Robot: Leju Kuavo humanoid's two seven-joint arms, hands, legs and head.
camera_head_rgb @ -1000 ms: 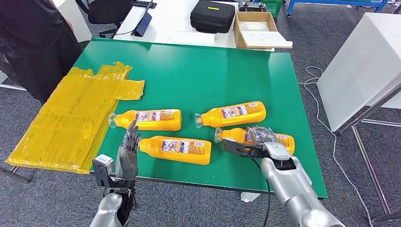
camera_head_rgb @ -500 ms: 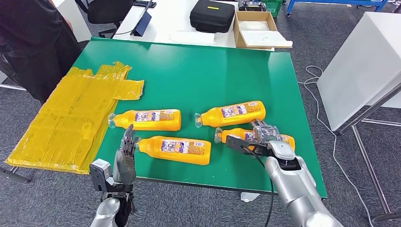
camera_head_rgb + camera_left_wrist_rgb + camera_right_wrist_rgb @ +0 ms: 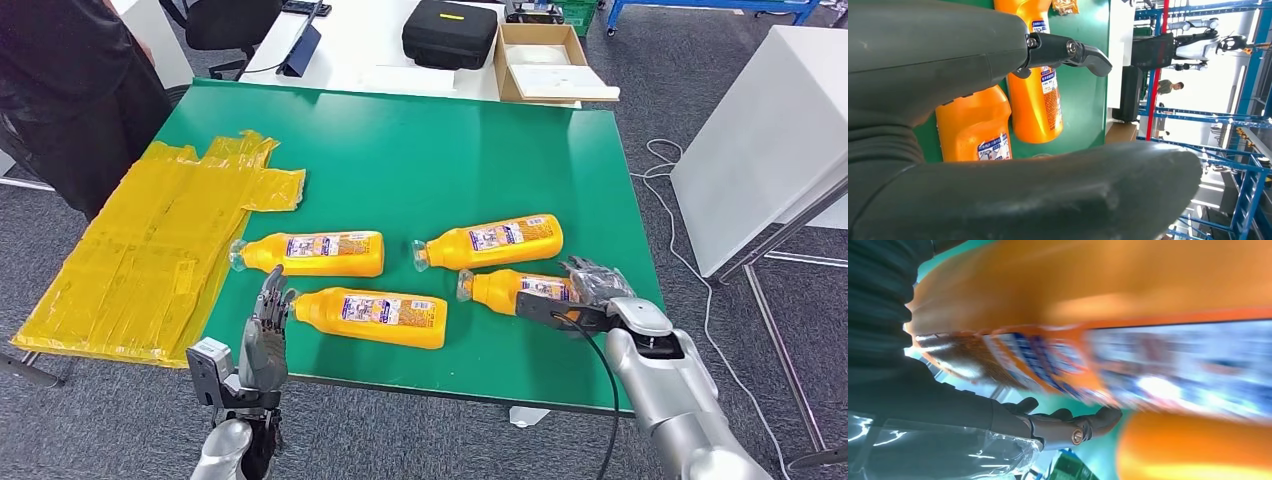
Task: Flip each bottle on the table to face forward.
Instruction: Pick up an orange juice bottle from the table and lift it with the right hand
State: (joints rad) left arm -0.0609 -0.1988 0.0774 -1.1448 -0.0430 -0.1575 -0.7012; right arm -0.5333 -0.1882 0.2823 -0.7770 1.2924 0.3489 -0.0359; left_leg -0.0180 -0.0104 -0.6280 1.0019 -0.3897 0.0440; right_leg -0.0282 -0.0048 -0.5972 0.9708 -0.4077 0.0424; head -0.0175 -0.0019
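Right hand (image 3: 598, 287) shifted rightward, fingers gripping near-right bottle (image 3: 520, 291), left hand (image 3: 266, 335) open

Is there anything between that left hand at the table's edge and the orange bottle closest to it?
Nothing visible. The left hand is raised at the green table's near edge, fingers up beside the capped neck of the nearest orange plastic bottle; no object sits between them.

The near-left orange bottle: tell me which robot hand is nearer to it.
Left. The left hand stands fingers-up just off the near-left orange bottle, beside its cap end. The right hand is across the table, at the base of the near-right bottle.
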